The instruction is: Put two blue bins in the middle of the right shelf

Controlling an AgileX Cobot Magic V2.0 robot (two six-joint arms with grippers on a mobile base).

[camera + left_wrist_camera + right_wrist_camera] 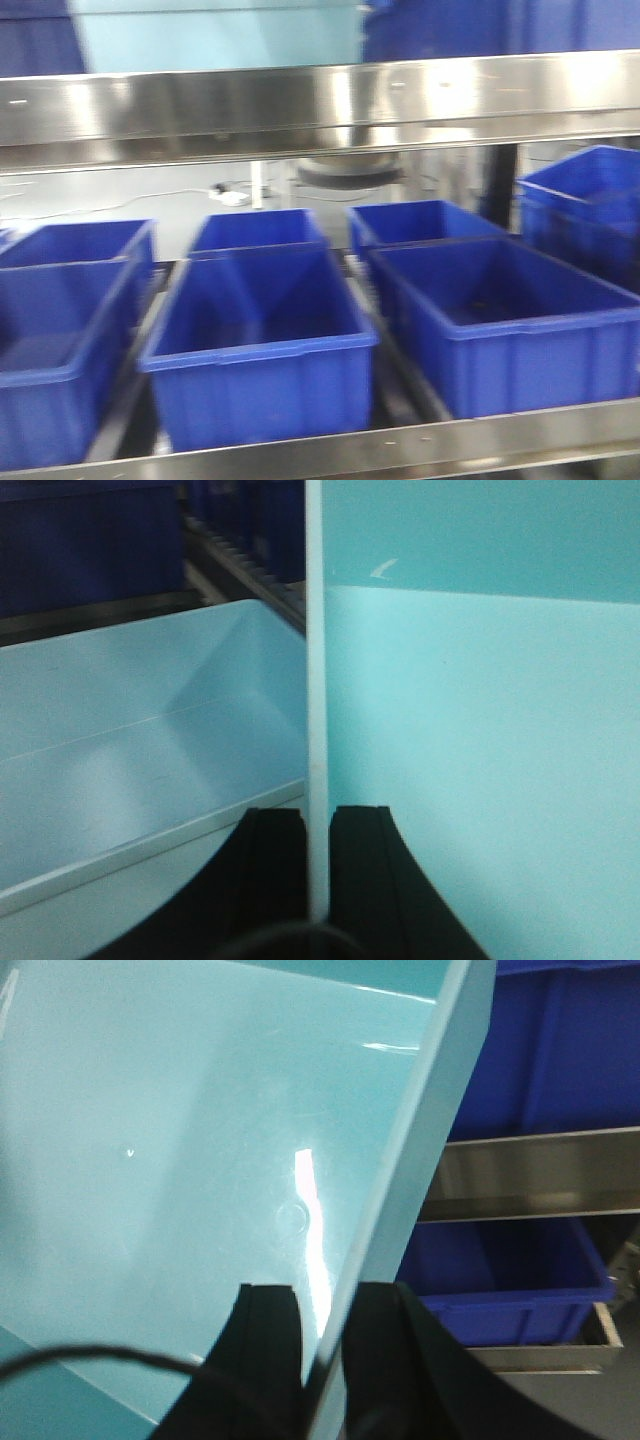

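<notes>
While both of my arms are on it, the pale blue bin [480, 730] rests on the rack, showing at 12 o'clock in the front view, above the wide steel front rail [300, 100] of the right shelf [400, 445]. My left gripper [318, 818] is clamped on one thin upright wall of that bin, with one black finger [275, 830] inside the tub and the other outside. My right gripper [325, 1310] is pinched the same way on another wall, which leans toward 1 o'clock in that wrist view. On the level under the rail stand dark blue bins: one at 6 o'clock [260, 340], one at 4 o'clock [510, 320] and one at 8 o'clock [60, 330], with more in a row behind them. Past my right wrist, at 3 o'clock, another steel rail [540, 1175] has dark blue bins above and below it.
</notes>
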